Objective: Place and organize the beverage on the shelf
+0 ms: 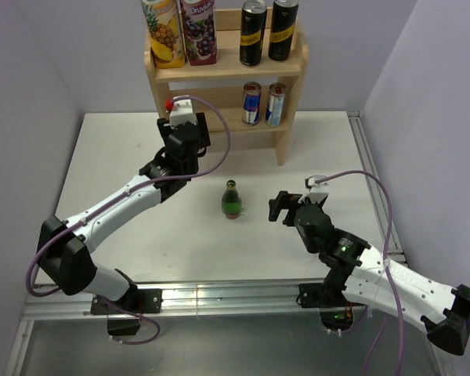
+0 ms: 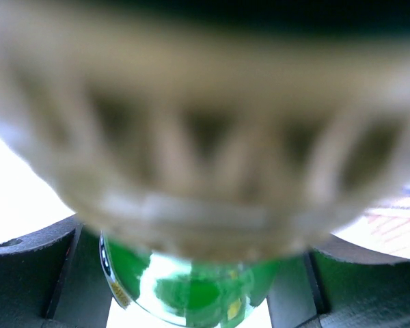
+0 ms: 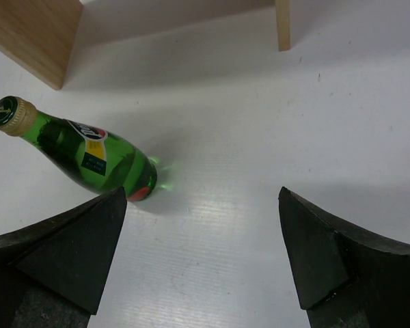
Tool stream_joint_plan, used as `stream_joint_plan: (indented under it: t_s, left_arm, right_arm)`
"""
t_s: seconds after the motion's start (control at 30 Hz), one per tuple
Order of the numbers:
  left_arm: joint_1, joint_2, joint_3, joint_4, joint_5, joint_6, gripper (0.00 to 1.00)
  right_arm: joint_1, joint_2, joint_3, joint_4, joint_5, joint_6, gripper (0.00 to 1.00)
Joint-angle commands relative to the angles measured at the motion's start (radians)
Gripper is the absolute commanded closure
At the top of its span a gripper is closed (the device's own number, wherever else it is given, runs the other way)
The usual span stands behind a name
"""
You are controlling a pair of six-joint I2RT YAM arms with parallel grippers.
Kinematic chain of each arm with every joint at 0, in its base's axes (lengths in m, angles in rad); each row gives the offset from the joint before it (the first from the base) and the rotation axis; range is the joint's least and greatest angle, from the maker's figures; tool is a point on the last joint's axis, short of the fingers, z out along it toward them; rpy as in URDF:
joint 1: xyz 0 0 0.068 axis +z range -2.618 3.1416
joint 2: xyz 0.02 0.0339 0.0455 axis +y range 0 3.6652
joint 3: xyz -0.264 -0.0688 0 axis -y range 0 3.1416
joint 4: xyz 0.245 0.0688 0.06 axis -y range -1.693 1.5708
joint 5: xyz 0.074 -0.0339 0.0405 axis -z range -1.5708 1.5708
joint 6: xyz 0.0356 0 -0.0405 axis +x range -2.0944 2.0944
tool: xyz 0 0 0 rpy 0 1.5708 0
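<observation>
Pale walls close round a white table (image 1: 337,149), seen from above. At its far edge stands the shelf (image 1: 283,133), made of light wood. Its upper tier holds two juice cartons (image 1: 180,31) on the left and two black cans (image 1: 266,31) on the right. The lower tier holds two blue and silver cans (image 1: 264,103) at its right end. The left gripper (image 1: 183,127) hangs just in front of that tier's left part, its fingertips hidden under the wrist. A standing bottle (image 1: 232,200) of green glass is upright mid-table, well apart from the shelf. The right gripper (image 1: 286,202) is just to its right, not touching.

The left wrist view is badly blurred. A ribbed cap (image 2: 205,137) fills the lens. Below it, the green glass of a held bottle (image 2: 184,294) is pinched between the dark fingers (image 2: 34,273).

In the right wrist view the fingers are spread wide with only bare table between them. The standing bottle is capped and lies beyond the left finger. Its fill level cannot be told.

The step in hand looks like setting the held bottle on the lower tier, left of the cans. It would go best kept upright, with the cap slid in under the upper board. The fingers should part only once the base sits flat, clear of the neighbouring cans.
</observation>
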Motion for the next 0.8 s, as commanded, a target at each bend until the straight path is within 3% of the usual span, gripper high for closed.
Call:
stream_joint_plan:
  t_s: [0.0,0.77]
  left_arm:
    - [0.017,-0.009,0.095,0.107,0.025,0.045,1.00]
    - [0.160,0.174,0.264,0.187,0.068,0.100,1.00]
  right_arm:
    - [0.007,-0.012,-0.011,0.037,0.013,0.013,0.01]
    - [0.008,0.023,-0.085,0.101,-0.010,0.048,0.01]
